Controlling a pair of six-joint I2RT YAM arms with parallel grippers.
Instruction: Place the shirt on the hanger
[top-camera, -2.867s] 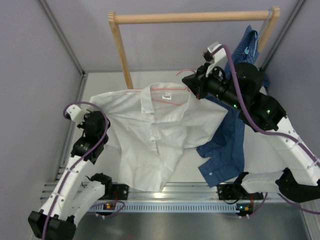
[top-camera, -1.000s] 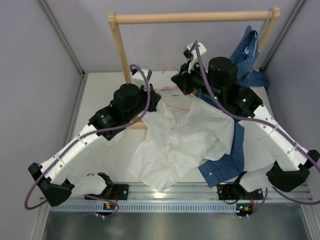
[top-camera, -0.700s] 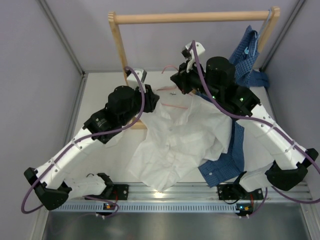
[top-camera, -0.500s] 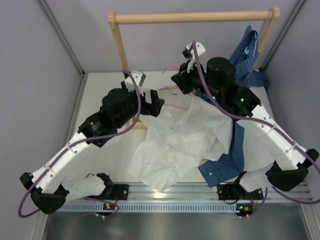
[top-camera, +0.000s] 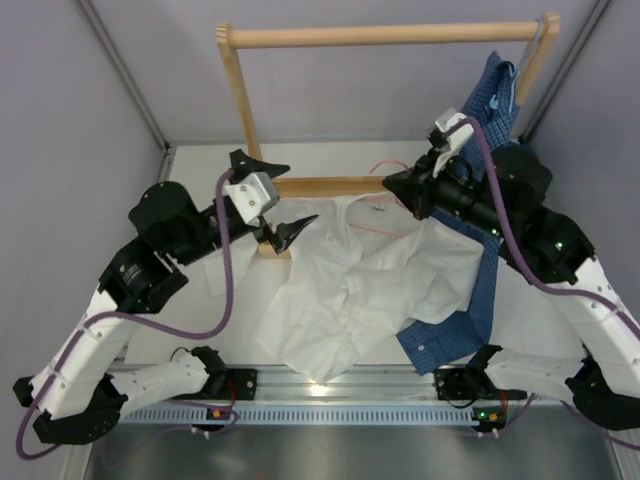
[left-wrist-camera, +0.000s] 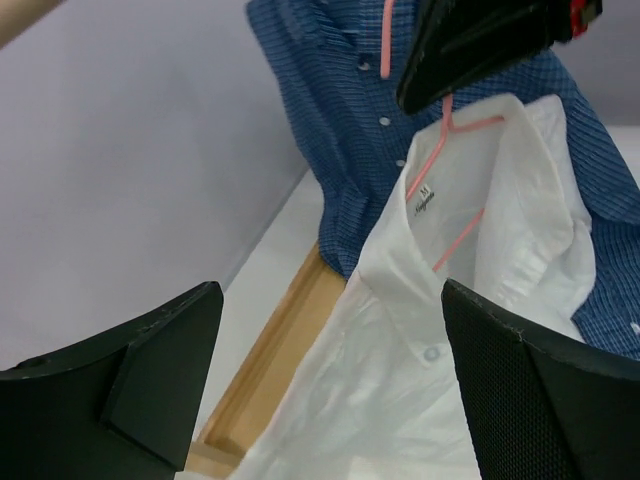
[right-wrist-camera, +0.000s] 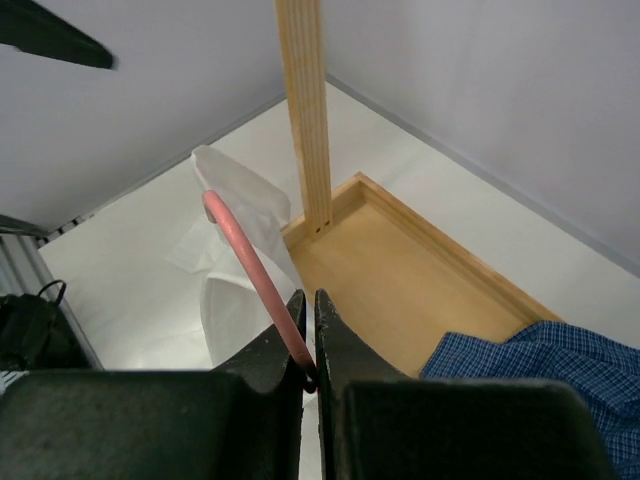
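The white shirt (top-camera: 350, 290) hangs wrinkled over the table, its collar raised toward the rack's base. The pink hanger (top-camera: 377, 228) runs inside the collar, and its hook (right-wrist-camera: 250, 255) is pinched in my right gripper (top-camera: 397, 188), which is shut on it. In the right wrist view the jaws (right-wrist-camera: 309, 320) stand together on the pink wire above the shirt (right-wrist-camera: 235, 215). My left gripper (top-camera: 290, 197) hangs open just left of the collar, holding nothing. Its wrist view shows the shirt (left-wrist-camera: 450, 330) and hanger (left-wrist-camera: 440, 170) between wide fingers (left-wrist-camera: 540, 400).
A wooden rack (top-camera: 380, 37) stands at the back, its base board (top-camera: 330, 185) under the collar. A blue checked shirt (top-camera: 495, 95) hangs at the rack's right end and trails onto the table (top-camera: 455, 320) beside the white shirt. Grey walls close in on both sides.
My left gripper has moved up and to the right, opened and let go of the shirt near the collar. The right gripper has carried the hanger's hook a little to the right.
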